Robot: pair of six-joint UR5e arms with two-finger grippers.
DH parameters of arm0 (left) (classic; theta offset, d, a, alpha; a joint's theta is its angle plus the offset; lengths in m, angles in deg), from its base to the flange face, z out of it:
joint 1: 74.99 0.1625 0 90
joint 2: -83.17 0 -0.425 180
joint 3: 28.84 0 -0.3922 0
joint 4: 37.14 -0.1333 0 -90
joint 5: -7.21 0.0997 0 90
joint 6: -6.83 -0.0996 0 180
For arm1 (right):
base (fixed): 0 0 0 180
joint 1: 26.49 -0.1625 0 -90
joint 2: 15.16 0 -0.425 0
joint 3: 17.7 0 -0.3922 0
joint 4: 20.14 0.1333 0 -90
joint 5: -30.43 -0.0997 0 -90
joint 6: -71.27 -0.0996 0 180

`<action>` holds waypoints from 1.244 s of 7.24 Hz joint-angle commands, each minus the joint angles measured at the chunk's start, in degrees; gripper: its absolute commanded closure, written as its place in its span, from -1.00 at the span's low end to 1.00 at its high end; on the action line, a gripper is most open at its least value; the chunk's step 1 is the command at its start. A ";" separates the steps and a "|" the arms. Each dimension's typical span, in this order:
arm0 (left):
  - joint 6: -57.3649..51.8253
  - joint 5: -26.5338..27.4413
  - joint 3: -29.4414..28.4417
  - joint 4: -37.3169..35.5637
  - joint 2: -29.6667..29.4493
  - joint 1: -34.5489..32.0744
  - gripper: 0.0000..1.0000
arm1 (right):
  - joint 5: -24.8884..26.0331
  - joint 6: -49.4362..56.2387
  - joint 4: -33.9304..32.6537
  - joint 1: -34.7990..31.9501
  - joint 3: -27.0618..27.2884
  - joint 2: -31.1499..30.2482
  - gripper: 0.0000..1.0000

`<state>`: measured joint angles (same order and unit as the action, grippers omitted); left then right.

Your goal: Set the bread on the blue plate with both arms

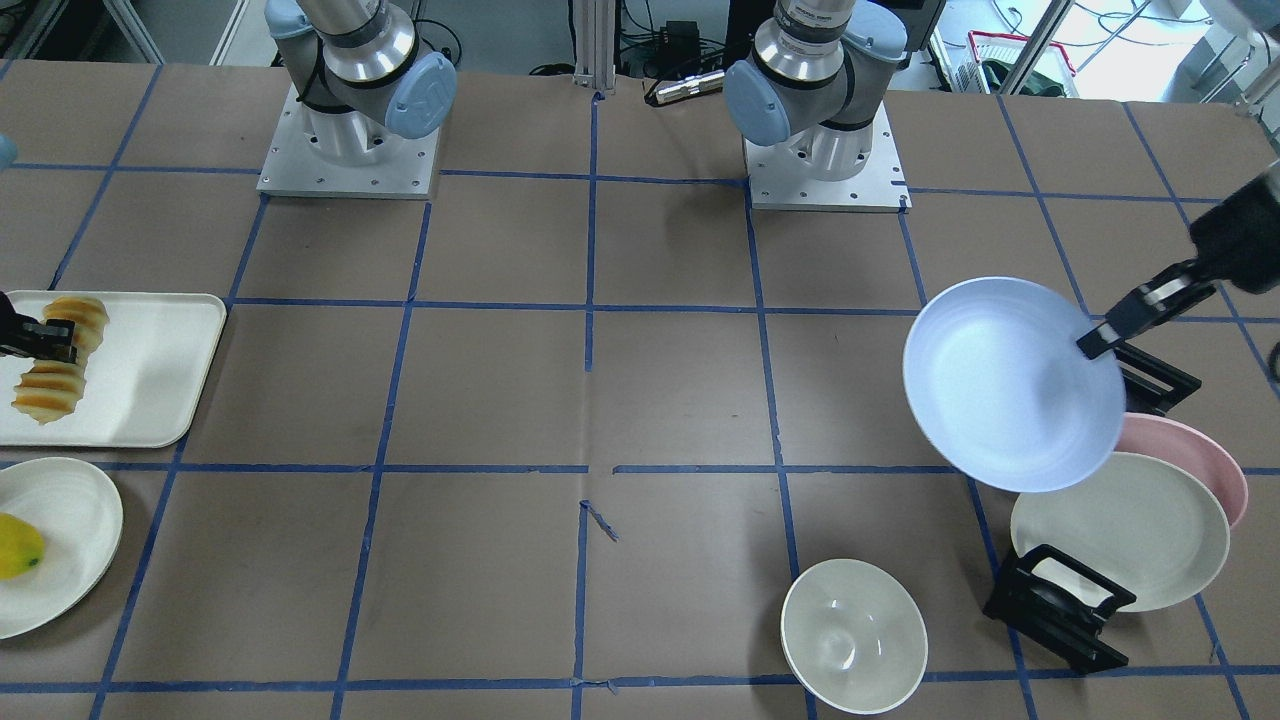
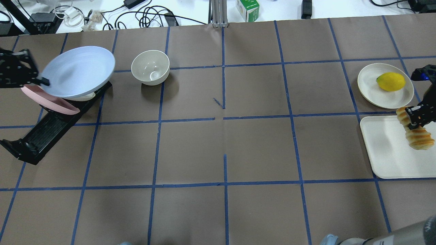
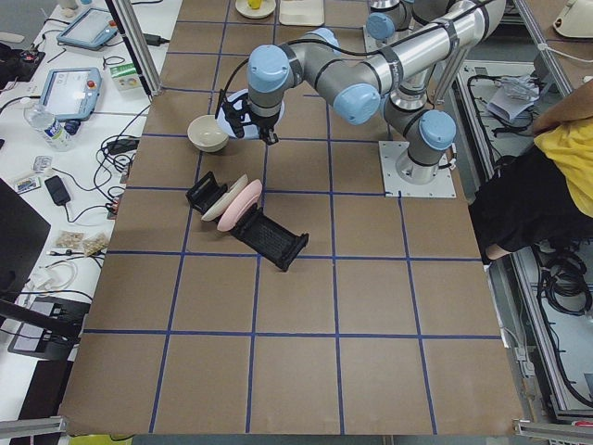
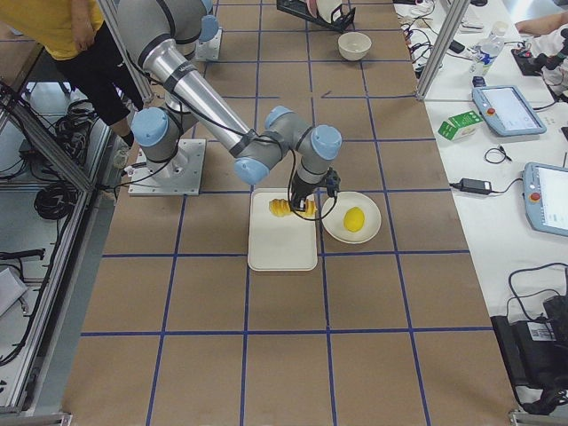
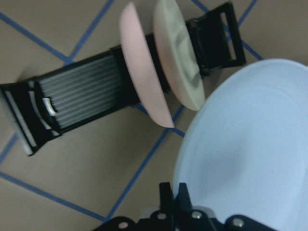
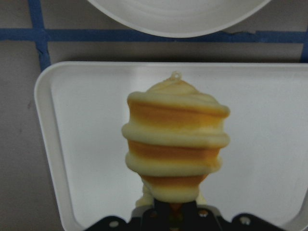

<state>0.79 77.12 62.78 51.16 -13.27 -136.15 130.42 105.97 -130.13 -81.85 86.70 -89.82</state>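
My left gripper (image 2: 43, 81) is shut on the rim of the blue plate (image 2: 76, 72) and holds it tilted in the air above the black dish rack (image 2: 51, 127); the plate also shows in the front view (image 1: 1010, 385) and the left wrist view (image 5: 250, 154). My right gripper (image 2: 414, 117) is closing on the middle of the bread (image 2: 419, 136), a ridged golden loaf, and holds it lifted over the white tray (image 2: 388, 153). The bread also shows in the front view (image 1: 50, 385) and the right wrist view (image 6: 175, 144).
A pink plate (image 2: 47, 100) and a cream plate (image 1: 1120, 530) stand in the rack. A cream bowl (image 2: 150, 67) sits beside it. A yellow fruit (image 2: 391, 81) lies on a cream plate (image 2: 371, 90) behind the tray.
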 commanded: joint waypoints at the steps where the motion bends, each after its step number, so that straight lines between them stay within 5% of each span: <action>1: 9.50 -1.88 4.07 -9.65 -3.21 -15.66 1.00 | 0.65 -6.00 5.98 -4.65 -2.53 -2.76 1.00; 4: 29.90 -1.89 16.29 -41.12 -9.97 -27.83 1.00 | 0.65 -9.46 7.51 -7.12 -2.53 -3.74 1.00; 6: 42.54 -0.49 19.28 -49.59 -14.28 -34.34 1.00 | -0.05 -12.44 11.53 -9.32 -3.58 -4.70 1.00; 9: 45.33 0.40 24.40 -58.15 -16.49 -37.10 1.00 | -2.25 -14.66 13.40 -13.44 -4.37 -4.80 1.00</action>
<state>45.23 77.37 85.89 -4.45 -28.93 -172.71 128.51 92.07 -116.94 -92.97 82.91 -94.55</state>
